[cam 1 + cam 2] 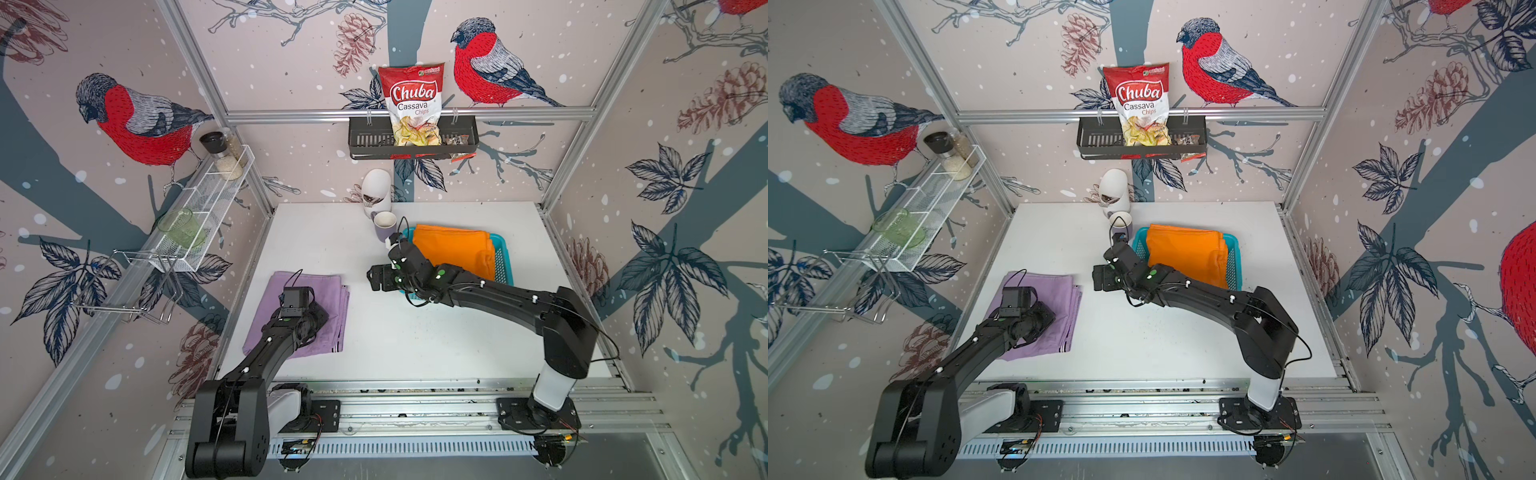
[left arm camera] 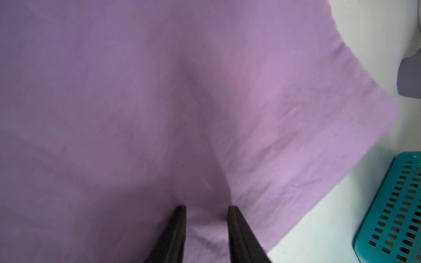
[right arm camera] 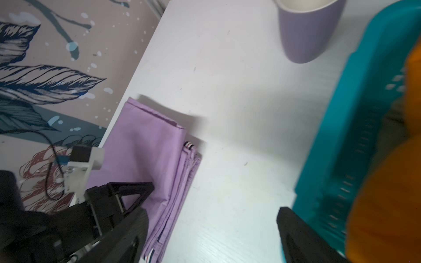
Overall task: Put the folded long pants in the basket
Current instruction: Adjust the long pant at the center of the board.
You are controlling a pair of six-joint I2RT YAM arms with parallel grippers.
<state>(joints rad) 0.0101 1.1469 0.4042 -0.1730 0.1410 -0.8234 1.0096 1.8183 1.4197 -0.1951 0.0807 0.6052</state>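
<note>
The lilac folded long pants (image 1: pixel 328 299) (image 1: pixel 1059 299) lie flat at the table's left. My left gripper (image 2: pixel 206 208) points down into them, its jaws part open and closing on a raised bunch of the lilac cloth (image 2: pixel 205 91); both top views hide its fingertips under the wrist. Orange folded pants (image 1: pixel 453 249) (image 1: pixel 1187 253) lie in the turquoise basket (image 1: pixel 503 257) (image 1: pixel 1233 262) at the right. My right gripper (image 3: pixel 213 211) (image 1: pixel 380 277) hovers open over bare table between the basket (image 3: pixel 355 136) and the lilac pants (image 3: pixel 148 141), holding nothing.
A purple cup (image 1: pixel 384 224) and a white jug (image 1: pixel 376 191) stand at the back, just left of the basket. A black wall rack (image 1: pixel 365 143) holds a chips bag. A white wire shelf (image 1: pixel 199 224) runs along the left wall.
</note>
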